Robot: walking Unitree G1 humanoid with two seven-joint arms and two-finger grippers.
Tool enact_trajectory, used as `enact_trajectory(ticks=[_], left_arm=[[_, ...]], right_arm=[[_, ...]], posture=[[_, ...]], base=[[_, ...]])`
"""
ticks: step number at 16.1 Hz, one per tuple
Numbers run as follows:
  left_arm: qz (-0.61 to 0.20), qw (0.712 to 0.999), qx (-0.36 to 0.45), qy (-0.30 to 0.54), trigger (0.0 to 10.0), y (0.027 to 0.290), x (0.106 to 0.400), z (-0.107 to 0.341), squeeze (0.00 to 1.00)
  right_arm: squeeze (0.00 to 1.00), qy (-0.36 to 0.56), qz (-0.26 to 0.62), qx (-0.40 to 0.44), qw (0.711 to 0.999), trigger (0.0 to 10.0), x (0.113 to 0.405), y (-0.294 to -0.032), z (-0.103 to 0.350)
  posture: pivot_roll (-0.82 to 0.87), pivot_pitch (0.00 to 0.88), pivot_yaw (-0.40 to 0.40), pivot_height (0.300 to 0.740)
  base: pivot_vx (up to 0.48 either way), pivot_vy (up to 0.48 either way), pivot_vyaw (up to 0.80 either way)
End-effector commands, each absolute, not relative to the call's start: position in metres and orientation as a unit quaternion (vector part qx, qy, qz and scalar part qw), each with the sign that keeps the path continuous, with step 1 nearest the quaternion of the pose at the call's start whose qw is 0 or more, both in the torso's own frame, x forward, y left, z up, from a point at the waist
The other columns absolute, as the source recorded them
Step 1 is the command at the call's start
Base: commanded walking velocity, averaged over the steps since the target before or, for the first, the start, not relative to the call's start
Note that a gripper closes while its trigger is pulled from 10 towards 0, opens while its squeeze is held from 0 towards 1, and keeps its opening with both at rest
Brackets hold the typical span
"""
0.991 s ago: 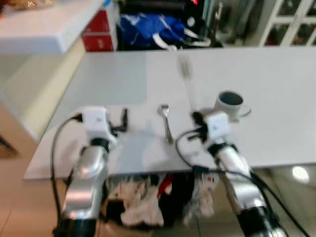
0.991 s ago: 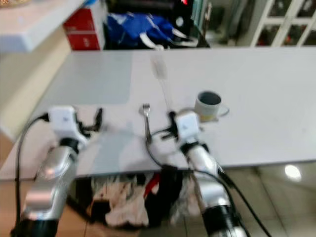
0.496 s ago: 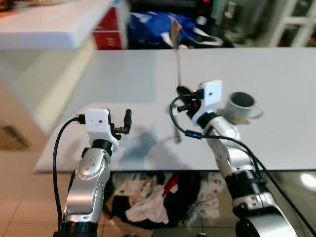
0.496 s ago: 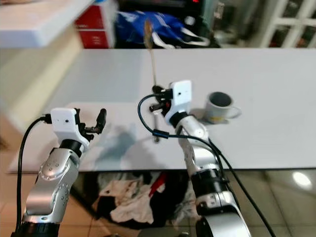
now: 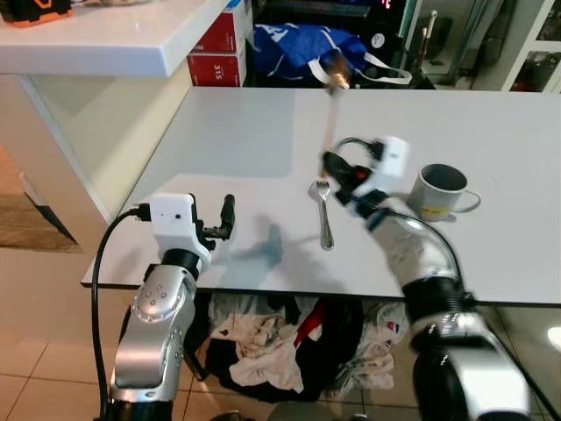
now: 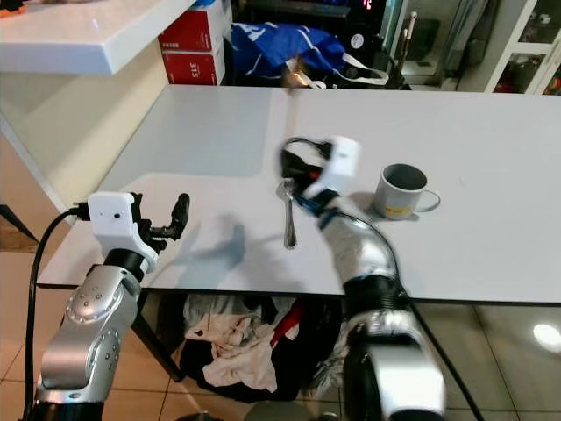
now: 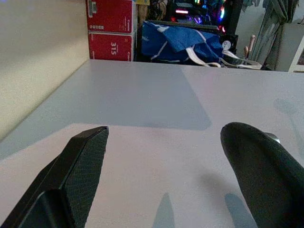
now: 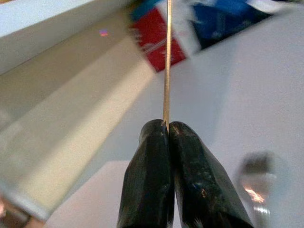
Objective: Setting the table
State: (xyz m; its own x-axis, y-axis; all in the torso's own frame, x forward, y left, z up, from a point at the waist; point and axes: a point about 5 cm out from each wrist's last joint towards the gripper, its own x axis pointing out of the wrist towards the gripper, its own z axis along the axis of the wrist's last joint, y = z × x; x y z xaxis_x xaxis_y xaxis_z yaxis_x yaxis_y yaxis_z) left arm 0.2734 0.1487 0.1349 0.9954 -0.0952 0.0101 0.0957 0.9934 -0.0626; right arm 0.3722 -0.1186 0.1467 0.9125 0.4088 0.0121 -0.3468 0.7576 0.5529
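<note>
Over the table (image 5: 237,132), between fork (image 5: 325,219) and mug (image 5: 437,191): right gripper (image 5: 337,168), raised off the surface, fingers pressed together on the thin shaft of a utensil (image 5: 332,105). Shaft pinched near its lower end and standing almost upright, tip blurred and leaning slightly away from the robot. Cannot tell whether second fork, knife or spoon; tip too smeared.

Changed within the last second: arm stretched further out across the table, wrist turned so the shaft swung from lying nearly flat to standing. Blurred in both eye views, so probably caught mid-swing. Fork and mug unmoved relative to each other; fork flat, handle toward the robot, mug upright just to its right, well apart from it.

Left gripper (image 7: 166,135) as before: hovering low over the near left corner, fingers spread, nothing between them.

For the task, likely a carry toward a place beside the fork. Next call: tilting the shaft flat again and lowering it clear of the mug's rim and handle before letting go.
</note>
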Motion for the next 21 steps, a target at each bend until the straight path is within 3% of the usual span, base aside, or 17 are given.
enact_trajectory(ticks=[1,4,9,21], left_arm=[[-0.052,0.998,-0.035,-0.001,10.0,0.146,0.272,0.137,0.00],[-0.053,0.998,-0.036,0.001,10.0,0.145,0.270,0.136,0.00],[-0.046,0.997,-0.059,0.013,10.0,0.137,0.262,0.135,0.00],[-0.047,0.996,-0.072,0.022,10.0,0.133,0.258,0.134,0.00]], right_arm=[[0.00,0.057,0.186,0.304,0.932,0.0,0.377,-0.125,0.150],[0.00,0.081,0.160,0.306,0.935,0.0,0.377,-0.136,0.137],[0.00,0.204,0.170,0.231,0.936,0.0,0.356,-0.158,0.089],[0.00,0.233,0.128,0.206,0.942,0.0,0.339,-0.182,0.068]], posture=[[-0.01,0.000,0.031,0.731],[-0.01,0.000,0.026,0.731],[-0.03,0.040,-0.019,0.731],[-0.05,0.054,-0.018,0.731]], base=[[0.000,0.000,0.00],[0.000,0.000,0.00],[0.000,0.000,0.00],[0.000,0.000,0.00]])
